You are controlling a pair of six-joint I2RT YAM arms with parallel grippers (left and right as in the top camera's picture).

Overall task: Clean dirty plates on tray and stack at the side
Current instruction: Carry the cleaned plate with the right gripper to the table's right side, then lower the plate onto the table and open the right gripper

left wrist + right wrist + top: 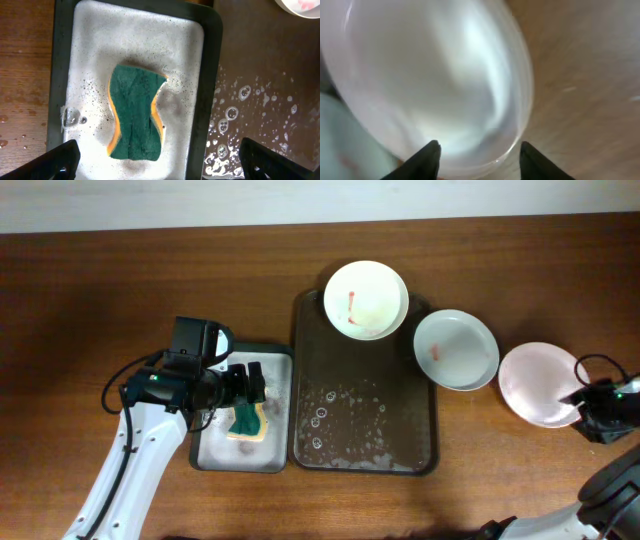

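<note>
The dark brown tray (400,395) lies mid-table, wet with soap bubbles; it also shows in the left wrist view (265,70). One white plate (366,299) with a red streak sits on its far end. A second plate (456,349) with a small red smear rests over the tray's right rim. A third plate (538,384) lies on the table at the right; it fills the blurred right wrist view (435,75). My right gripper (588,402) is open, with that plate's rim between its fingers (480,160). My left gripper (250,388) is open above the sponge (160,162).
A green and yellow sponge (136,110) lies in the light grey tray (90,40), foamy, left of the brown tray. That sponge (246,420) and grey tray (215,455) also show from overhead. Bare wooden table surrounds them.
</note>
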